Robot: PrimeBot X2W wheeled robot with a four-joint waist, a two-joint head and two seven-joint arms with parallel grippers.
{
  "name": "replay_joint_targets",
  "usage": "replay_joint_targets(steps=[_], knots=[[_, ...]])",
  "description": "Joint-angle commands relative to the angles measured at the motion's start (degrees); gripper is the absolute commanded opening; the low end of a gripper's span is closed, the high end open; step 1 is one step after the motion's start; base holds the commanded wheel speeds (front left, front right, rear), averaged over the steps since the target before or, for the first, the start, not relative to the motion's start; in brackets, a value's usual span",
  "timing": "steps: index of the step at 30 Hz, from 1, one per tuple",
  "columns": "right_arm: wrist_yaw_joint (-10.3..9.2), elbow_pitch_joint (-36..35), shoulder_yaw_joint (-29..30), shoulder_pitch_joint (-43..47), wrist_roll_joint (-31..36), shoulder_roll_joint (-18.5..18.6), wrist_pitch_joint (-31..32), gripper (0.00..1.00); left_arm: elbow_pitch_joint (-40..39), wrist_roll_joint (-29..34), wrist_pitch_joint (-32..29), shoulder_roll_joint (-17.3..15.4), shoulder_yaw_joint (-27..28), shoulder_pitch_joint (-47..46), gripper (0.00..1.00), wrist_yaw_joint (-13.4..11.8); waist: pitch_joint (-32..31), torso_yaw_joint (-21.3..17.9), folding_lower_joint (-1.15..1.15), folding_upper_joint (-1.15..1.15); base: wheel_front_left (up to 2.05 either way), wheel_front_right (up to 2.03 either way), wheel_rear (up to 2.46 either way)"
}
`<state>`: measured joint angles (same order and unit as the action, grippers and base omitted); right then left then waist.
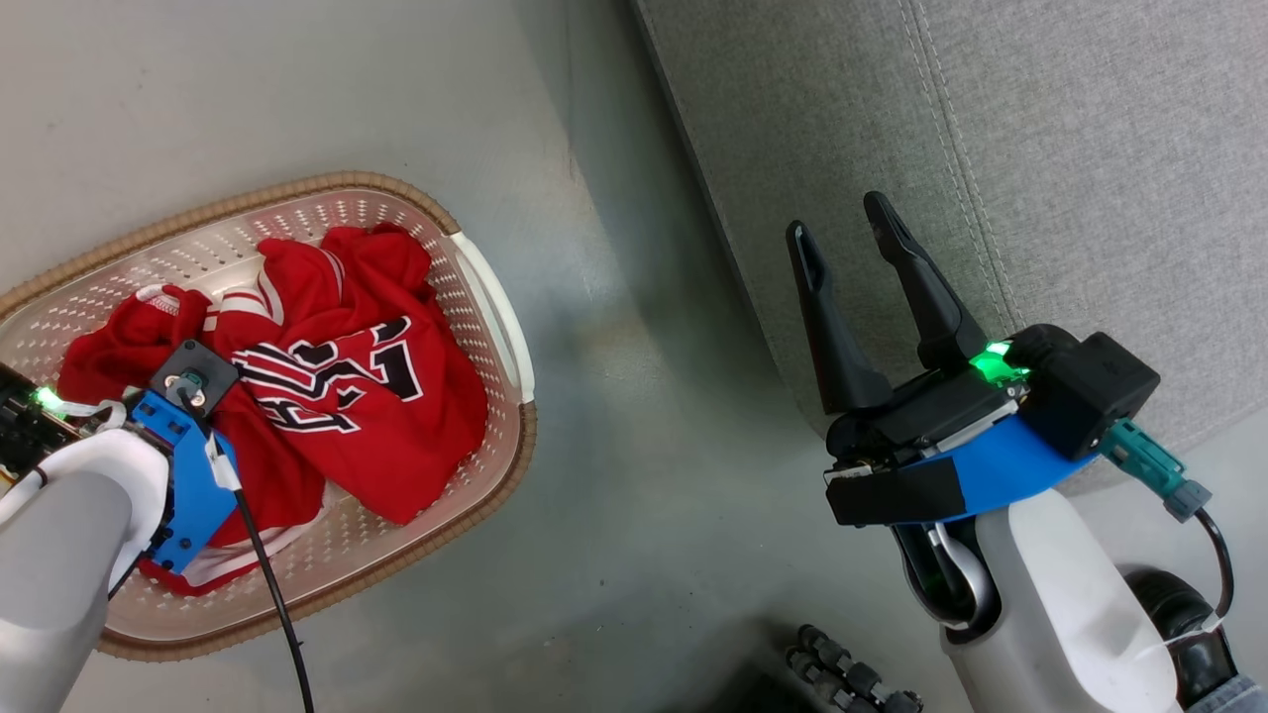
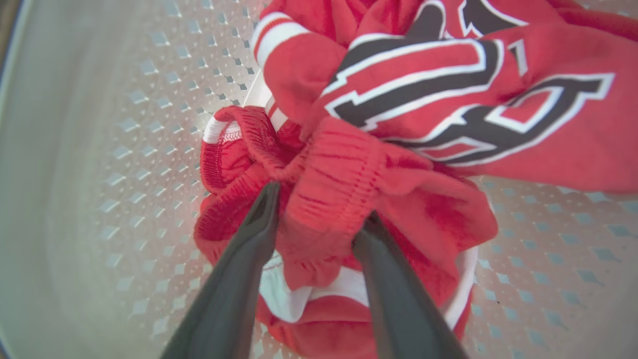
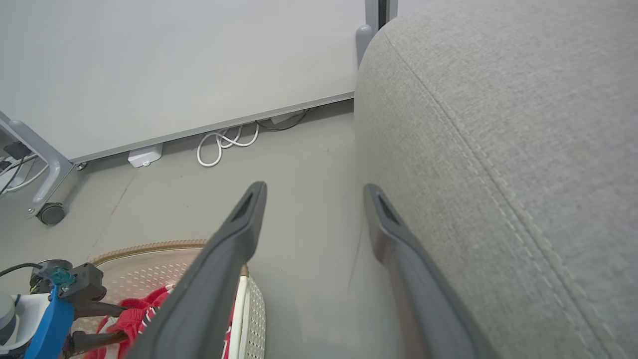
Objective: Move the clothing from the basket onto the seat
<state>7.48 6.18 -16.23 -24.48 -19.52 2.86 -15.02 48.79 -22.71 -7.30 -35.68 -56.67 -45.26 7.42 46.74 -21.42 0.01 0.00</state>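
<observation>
One bunched fold of the clothing (image 2: 548, 139) sits between the left tool's (image 2: 320, 205) spread fingers (image 2: 239, 269) in the basket (image 1: 466, 287), seat (image 1: 1090, 149) off at three o'clock by the gaping right tool (image 1: 837, 218).

A broad strip of bare floor (image 1: 634, 426) lay open between the basket (image 1: 347, 183) and the seat (image 1: 991, 149), whose upright side walled it off, while the basket's perforated wall ringed the heaped clothing (image 1: 347, 396) and a coiled white cable (image 3: 222, 144) and a caster (image 3: 50, 213) cluttered the floor's far edge.
</observation>
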Motion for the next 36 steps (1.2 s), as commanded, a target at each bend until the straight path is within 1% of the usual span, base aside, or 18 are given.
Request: replay_joint_targets(steps=[1,9,14,17,21,22,32,36], knots=[[0.03,0.08,0.22,-1.28,-0.15,0.04,-0.23,1.00,-0.25,-1.34,-0.52,-0.20,-1.00,-1.16,0.00,0.07,-0.02,0.00,-0.01,0.00,0.00,0.00,0.00],[0.02,0.23,0.45,-1.30,0.07,0.04,-0.23,1.00,0.02,-4.45,0.14,-0.35,-3.96,-2.39,0.00,0.07,-0.41,-0.01,-0.01,0.00,0.00,0.00,0.00],[0.02,0.53,0.88,-1.16,0.43,0.04,-0.23,1.00,0.93,-5.81,0.89,0.19,-5.17,-2.59,0.00,0.07,-1.10,0.44,-0.01,0.00,0.00,0.00,0.00],[0.03,0.91,1.13,-1.03,0.75,0.04,-0.22,1.00,1.87,-6.79,1.70,1.22,-5.53,-1.97,0.00,0.07,-2.48,1.08,-0.01,0.00,0.00,0.00,0.00],[0.02,1.43,2.15,-0.11,1.92,0.05,-0.23,1.00,3.76,-8.18,3.56,3.78,-5.32,-0.88,0.00,0.07,-5.94,2.92,-0.01,0.00,0.00,0.00,0.00],[0.02,1.43,2.15,-0.11,1.92,0.05,-0.23,1.00,3.76,-8.18,3.56,3.78,-5.32,-0.88,0.00,0.07,-5.94,2.92,-0.01,0.00,0.00,0.00,0.00],[0.02,3.37,5.21,3.11,6.02,0.09,-0.22,1.00,8.90,-12.12,9.22,12.07,-5.00,1.93,0.00,0.07,-18.04,9.35,-0.01,0.00,0.00,0.00,0.00],[0.02,4.16,6.51,5.07,7.54,0.09,-0.22,1.00,9.73,-13.57,11.79,14.82,-5.14,2.59,0.00,0.07,-22.69,12.15,-0.01,0.00,0.00,0.00,0.00]])
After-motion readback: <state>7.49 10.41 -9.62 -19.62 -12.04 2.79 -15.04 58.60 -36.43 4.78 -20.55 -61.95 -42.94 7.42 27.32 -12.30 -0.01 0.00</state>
